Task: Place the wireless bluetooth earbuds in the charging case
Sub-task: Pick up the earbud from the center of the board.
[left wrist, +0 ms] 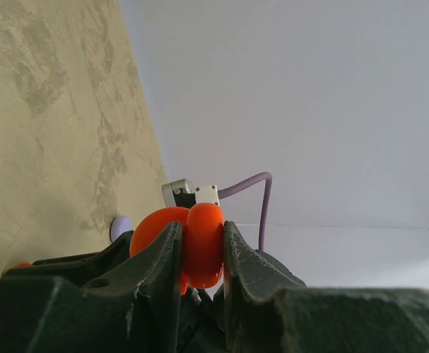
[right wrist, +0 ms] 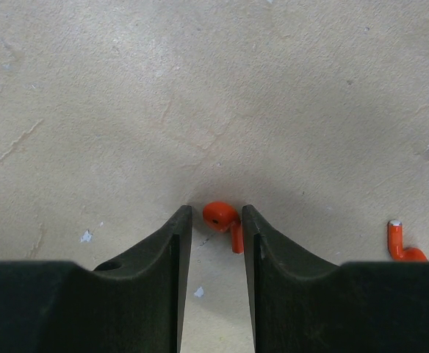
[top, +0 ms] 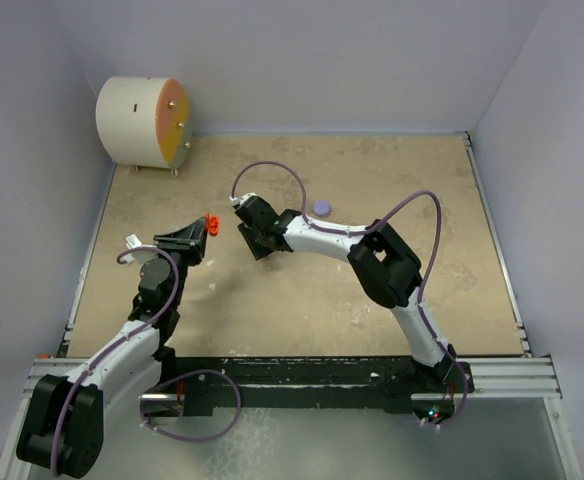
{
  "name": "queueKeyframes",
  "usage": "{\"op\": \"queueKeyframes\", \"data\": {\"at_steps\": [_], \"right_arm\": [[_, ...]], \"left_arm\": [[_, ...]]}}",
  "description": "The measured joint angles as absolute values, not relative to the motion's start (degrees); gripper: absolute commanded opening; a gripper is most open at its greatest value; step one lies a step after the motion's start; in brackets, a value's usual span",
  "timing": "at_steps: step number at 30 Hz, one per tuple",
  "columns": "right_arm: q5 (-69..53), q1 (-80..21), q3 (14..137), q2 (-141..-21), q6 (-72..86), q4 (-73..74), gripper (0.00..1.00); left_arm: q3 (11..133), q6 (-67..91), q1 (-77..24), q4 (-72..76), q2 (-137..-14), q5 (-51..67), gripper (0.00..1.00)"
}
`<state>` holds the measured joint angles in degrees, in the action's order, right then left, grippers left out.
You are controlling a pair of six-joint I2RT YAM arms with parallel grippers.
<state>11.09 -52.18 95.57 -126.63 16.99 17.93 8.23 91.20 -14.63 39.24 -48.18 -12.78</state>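
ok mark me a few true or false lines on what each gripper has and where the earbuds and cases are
1. The left gripper is shut on a red case. True.
2. The right gripper has lifted a red earbud. False: its jaws are open and the earbud lies on the table between the fingertips.
3. A second red earbud lies on the table off to one side of the right gripper. True.
4. The lavender case sits in the left gripper. False: it lies on the table beyond the right arm, with nothing holding it.
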Motion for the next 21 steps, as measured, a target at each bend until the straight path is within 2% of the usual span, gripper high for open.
{"op": "queueKeyframes", "data": {"at_steps": [15, 21], "right_arm": [[11.0, -52.2, 96.0, -126.9, 17.0, 18.3, 0.32], [10.7, -52.2, 96.2, -127.0, 17.0, 18.3, 0.19]], "left_arm": [[8.2, 91.5, -14.3, 39.2, -48.2, -12.8, 0.00], [8.2, 91.5, -14.3, 39.2, -48.2, -12.8, 0.00]]}}
